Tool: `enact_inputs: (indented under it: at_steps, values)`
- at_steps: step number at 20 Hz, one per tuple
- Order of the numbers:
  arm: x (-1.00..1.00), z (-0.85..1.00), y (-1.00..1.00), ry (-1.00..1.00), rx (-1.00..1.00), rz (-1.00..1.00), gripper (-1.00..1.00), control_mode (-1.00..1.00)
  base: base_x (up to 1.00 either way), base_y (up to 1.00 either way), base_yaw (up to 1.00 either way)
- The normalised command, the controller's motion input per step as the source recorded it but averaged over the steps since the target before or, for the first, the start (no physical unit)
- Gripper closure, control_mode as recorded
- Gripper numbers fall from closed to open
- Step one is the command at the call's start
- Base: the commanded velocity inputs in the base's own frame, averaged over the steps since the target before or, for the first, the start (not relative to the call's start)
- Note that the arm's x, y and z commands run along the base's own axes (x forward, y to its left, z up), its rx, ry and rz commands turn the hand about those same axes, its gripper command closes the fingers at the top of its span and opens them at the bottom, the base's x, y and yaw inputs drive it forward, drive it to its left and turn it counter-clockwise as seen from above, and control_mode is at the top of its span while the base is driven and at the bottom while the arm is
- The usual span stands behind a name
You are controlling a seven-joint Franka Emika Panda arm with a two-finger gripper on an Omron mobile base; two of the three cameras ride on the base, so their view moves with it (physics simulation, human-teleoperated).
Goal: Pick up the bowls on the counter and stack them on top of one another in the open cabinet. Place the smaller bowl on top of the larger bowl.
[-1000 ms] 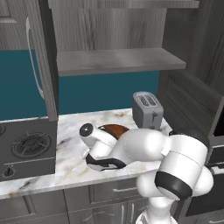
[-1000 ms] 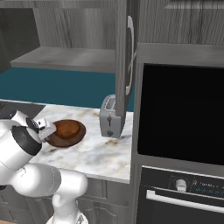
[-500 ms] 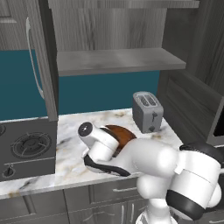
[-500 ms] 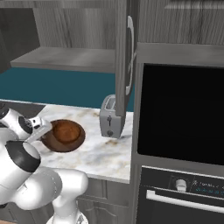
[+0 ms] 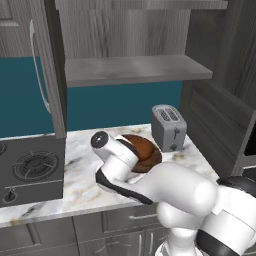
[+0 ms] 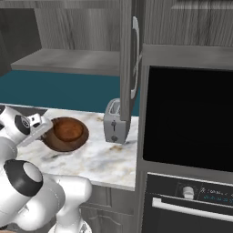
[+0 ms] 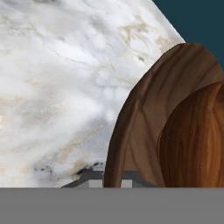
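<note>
Wooden larger bowl [image 5: 147, 152] half-hidden behind arm, gripper [image 6: 47, 129] obscured

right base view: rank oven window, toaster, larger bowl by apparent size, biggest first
1. Oven window, by far the largest, though it also sits nearer the camera.
2 and 3. Larger bowl and toaster: the bowl looks wider, the toaster taller, and the bowl's left edge is hidden behind the gripper, so I won't rank them.

The arm is covering the near side of the larger bowl [image 5: 145, 150] in the left base view. In the hand view, the picture's right edge is cutting off that bowl, and the pincer's fingertips are staying unreadable, open or closed.
</note>
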Motion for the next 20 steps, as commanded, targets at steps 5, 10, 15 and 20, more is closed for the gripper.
enact_inputs:
  at_steps: [5, 10, 15, 20]
  values:
    - [-0.19, 0.47, -0.04, -0.03, -0.05, 0.01, 1.0, -1.0, 0.0, 0.0, 0.0]
    - [-0.08, 0.47, -0.06, -0.02, -0.04, 0.03, 1.0, -1.0, 0.0, 0.0, 0.0]
    - [-0.13, 0.46, -0.1, -0.04, -0.02, 0.05, 1.0, -1.0, 0.0, 0.0, 0.0]
    - [-0.22, 0.49, -0.06, -0.09, -0.01, 0.07, 1.0, -1.0, 0.0, 0.0, 0.0]
